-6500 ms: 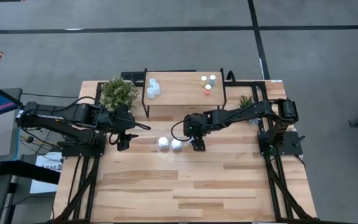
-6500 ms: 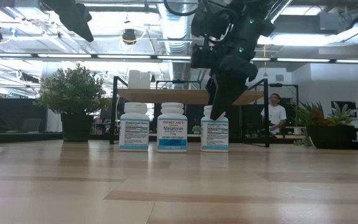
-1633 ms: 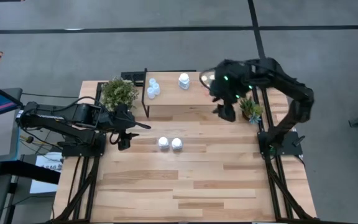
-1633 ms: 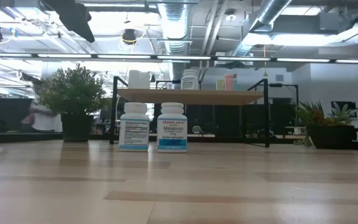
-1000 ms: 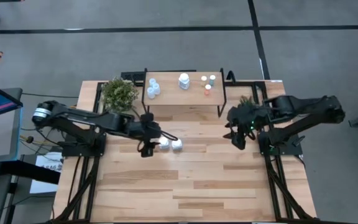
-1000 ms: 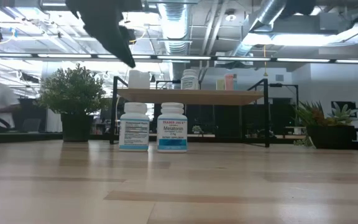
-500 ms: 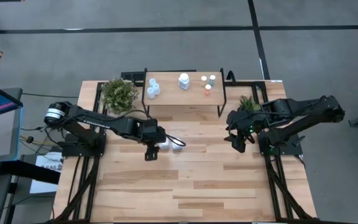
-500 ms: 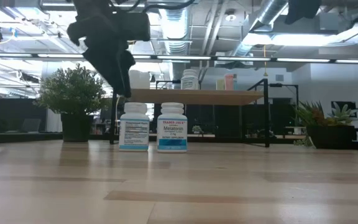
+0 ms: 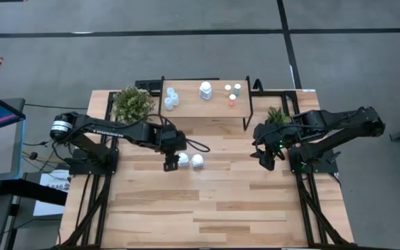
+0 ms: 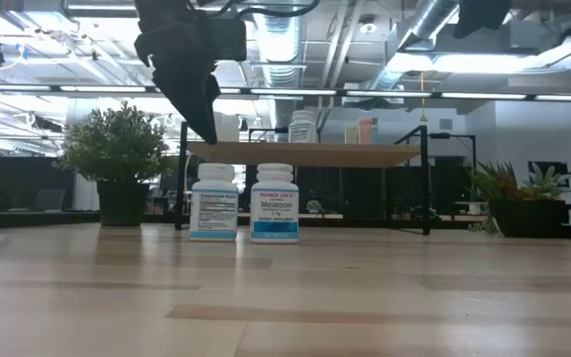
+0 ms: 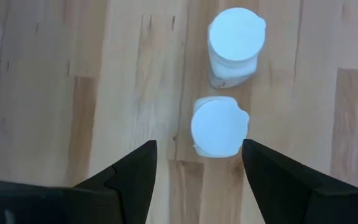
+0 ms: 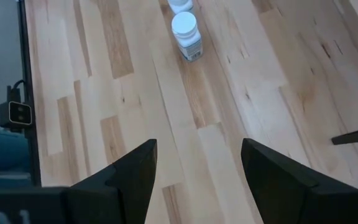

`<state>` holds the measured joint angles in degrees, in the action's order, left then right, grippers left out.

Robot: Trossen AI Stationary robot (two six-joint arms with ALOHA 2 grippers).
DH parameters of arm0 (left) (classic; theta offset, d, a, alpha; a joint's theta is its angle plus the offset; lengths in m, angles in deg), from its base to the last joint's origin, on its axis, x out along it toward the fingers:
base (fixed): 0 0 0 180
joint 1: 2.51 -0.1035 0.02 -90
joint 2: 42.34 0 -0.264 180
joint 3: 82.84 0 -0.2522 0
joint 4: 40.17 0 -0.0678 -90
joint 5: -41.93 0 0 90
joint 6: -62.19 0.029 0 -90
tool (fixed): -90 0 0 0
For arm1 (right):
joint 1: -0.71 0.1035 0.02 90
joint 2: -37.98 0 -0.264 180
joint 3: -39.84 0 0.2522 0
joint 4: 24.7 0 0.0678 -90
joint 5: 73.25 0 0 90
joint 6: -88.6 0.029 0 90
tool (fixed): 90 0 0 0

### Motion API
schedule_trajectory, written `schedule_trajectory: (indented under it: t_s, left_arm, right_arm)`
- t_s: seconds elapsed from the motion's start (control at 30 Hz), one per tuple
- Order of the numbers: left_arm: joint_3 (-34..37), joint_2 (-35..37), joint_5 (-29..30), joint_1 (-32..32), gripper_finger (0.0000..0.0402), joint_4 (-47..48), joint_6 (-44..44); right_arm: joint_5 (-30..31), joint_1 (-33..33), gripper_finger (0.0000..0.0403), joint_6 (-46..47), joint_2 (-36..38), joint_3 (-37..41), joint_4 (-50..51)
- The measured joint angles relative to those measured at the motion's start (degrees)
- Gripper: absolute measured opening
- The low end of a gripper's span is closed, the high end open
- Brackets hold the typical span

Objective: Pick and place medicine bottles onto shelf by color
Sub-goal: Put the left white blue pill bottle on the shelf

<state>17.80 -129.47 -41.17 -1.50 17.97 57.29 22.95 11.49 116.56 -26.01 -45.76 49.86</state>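
Two white bottles side by side on the desk | left hand hovers above the nearer one, fingers apart, empty | right hand well apart, fingers spread, empty | shelf behind the bottles

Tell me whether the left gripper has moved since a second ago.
Yes. In the high view the left gripper has moved to the right and now hangs, fingers open, over the nearer of the two white bottles on the table.
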Motion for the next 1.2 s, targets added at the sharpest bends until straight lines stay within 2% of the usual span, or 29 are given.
schedule_trajectory:
  t_s: [0.13, 0.47, 0.6, 0.9, 1.03, 1.2]
  left_arm:
    - [0.0, 0.0, 0.91, 0.28, 0.0222, -0.24, 2.35]
    - [0.08, -0.24, -0.17, 0.38, 0.0224, -0.41, 0.53]
    - [0.26, -2.37, -3.61, -0.23, 0.025, 1.35, -2.78]
    - [0.26, -4.96, -3.61, -0.23, 0.0338, 0.87, -1.73]
    - [0.26, -5.09, -3.58, -0.23, 0.0349, -1.25, 2.63]
    - [0.24, -8.87, -2.53, -0.1, 0.035, -4.79, 5.04]
  right_arm:
    - [0.2, 0.01, 0.0255, -0.09, 0.0, 0.0, 0.0]
    - [0.35, 0.0, 0.0255, -0.07, 0.0, -0.02, 0.0]
    - [0.35, 0.0, 0.0255, 0.08, 0.0, -0.04, 0.02]
    - [0.35, 0.0, 0.0255, 0.08, 0.0, -0.07, 0.24]
    - [0.35, 0.0, 0.0255, 0.08, -0.01, -0.07, 0.25]
    - [0.35, 0.0, 0.0255, 0.08, 0.0, -0.07, 0.42]
